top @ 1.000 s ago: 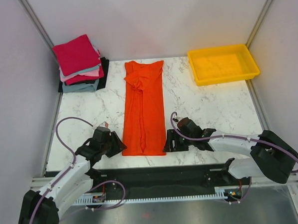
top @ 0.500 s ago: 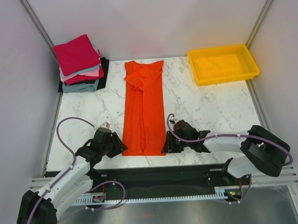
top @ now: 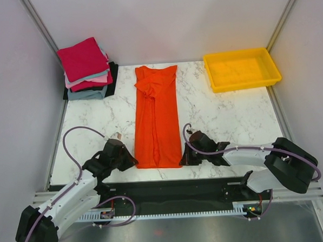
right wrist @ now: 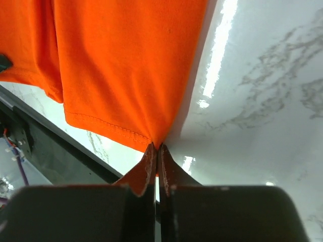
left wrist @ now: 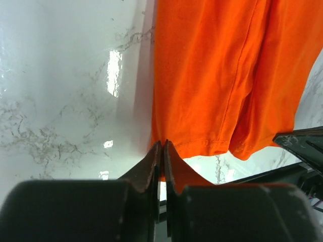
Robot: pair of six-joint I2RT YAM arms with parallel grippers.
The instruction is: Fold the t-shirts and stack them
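A bright orange-red t-shirt (top: 156, 118) lies folded into a long narrow strip down the middle of the table, collar end far, hem near. My left gripper (top: 132, 161) is shut on the hem's near left corner (left wrist: 162, 147). On the other side, my right gripper (top: 183, 161) is shut on the near right corner (right wrist: 156, 146). In both wrist views the orange cloth (left wrist: 222, 75) (right wrist: 126, 65) fans out from the closed jaws. Folded t-shirts (top: 87, 68) in crimson, pink, grey-blue and black sit stacked at the far left corner.
A yellow plastic tray (top: 241, 69) stands at the far right of the white marble table (top: 226, 117). Grey walls close in left and right. The black rail of the arm bases (top: 170, 188) runs along the near edge, just in front of the hem.
Both grippers went from open to shut on the hem corners. The left one slid slightly right at the hem; the right one shifted slightly along it. The hem corners have shifted slightly right.
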